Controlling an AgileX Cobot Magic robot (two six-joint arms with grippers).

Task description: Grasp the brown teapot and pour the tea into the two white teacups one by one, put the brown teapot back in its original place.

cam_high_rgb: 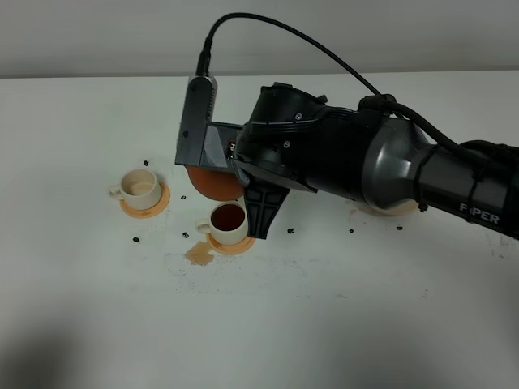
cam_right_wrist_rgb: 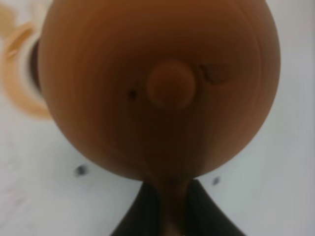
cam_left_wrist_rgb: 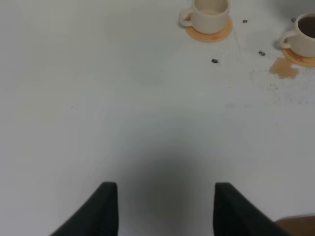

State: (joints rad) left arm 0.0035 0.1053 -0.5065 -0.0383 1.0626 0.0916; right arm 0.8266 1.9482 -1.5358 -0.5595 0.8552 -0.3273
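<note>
**A:** Where is the brown teapot (cam_high_rgb: pixel 212 183)?

**B:** At the end of the right arm, which reaches across the middle of the bench (cam_high_rgb: pixel 324 324). The right hand (cam_right_wrist_rgb: pixel 172 214) pinches the pot's loop handle (cam_right_wrist_rgb: pixel 172 196), with a dark finger (cam_right_wrist_rgb: pixel 140 219) pressed to each side of it. That arm's camera looks straight onto the lid and its small knob (cam_right_wrist_rgb: pixel 170 91).

**A:** How does it sit against the cups?

**B:** It is just behind the nearer teacup (cam_high_rgb: pixel 229 223), which holds dark tea. I cannot tell whether pot and rim touch. The farther teacup (cam_high_rgb: pixel 139 187), off to the left, looks pale inside. Each cup stands on its own orange coaster (cam_high_rgb: pixel 160 206).

**A:** And the pale coaster (cam_high_rgb: pixel 389 211)?

**B:** It is well apart to the right, and only a sliver of it shows under the arm.

**A:** Any mess?

**B:** A small brownish puddle (cam_high_rgb: pixel 199 255) lies on the bench just beside the nearer cup's coaster. Black specks (cam_high_rgb: pixel 135 240) are scattered around the cups.

**A:** The left hand (cam_left_wrist_rgb: pixel 165 187)?

**B:** Its fingers are spread with nothing between them, over bare bench. Both cups are well ahead of it.
</note>
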